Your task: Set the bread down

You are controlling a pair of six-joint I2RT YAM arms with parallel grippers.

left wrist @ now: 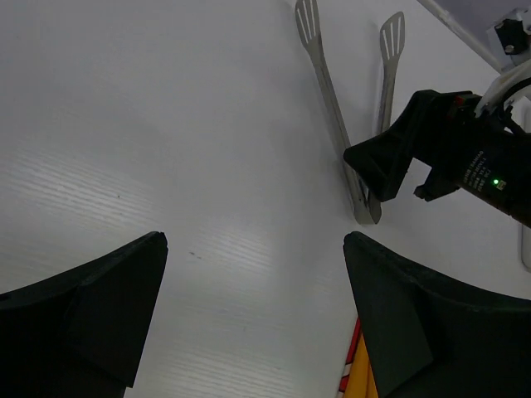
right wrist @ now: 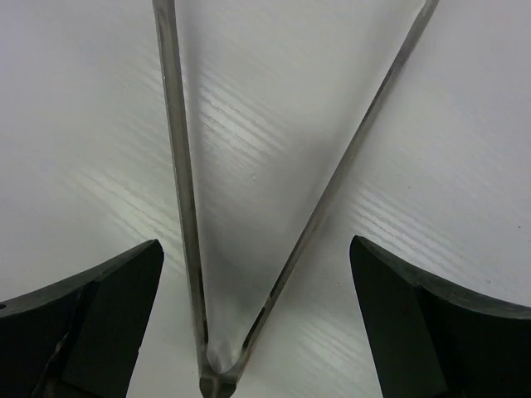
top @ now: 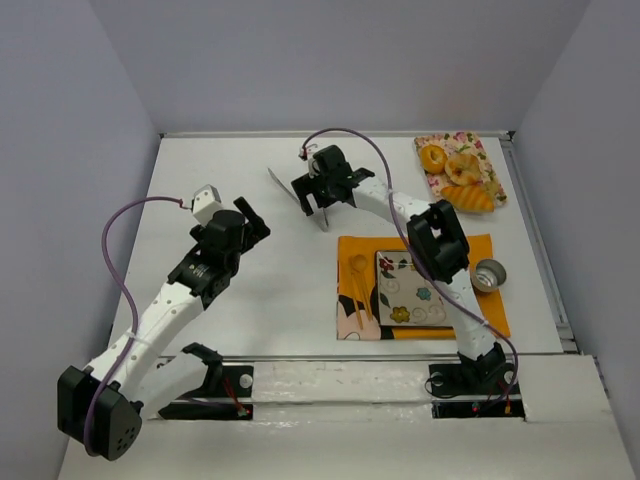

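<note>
The bread I can make out is a golden ridged croissant (top: 468, 198) on a floral cloth (top: 492, 165) at the far right of the table. My right gripper (top: 322, 203) hovers far from it at the table's middle back, over metal tongs (top: 281, 186). In the right wrist view that gripper (right wrist: 257, 249) is open. Its fingers (right wrist: 108, 307) straddle the hinged end of the tongs (right wrist: 178, 166) without touching them. My left gripper (top: 258, 222) is open over bare table, with nothing between its fingers (left wrist: 99, 298). The left wrist view shows the tongs (left wrist: 328, 108) ahead.
A ring pastry (top: 433, 157) and a round bun (top: 463, 168) share the floral cloth. An orange placemat (top: 352, 250) at right centre carries a patterned square plate (top: 410, 290), a wooden spoon (top: 357, 272) and a small metal cup (top: 489, 274). Walls enclose the table.
</note>
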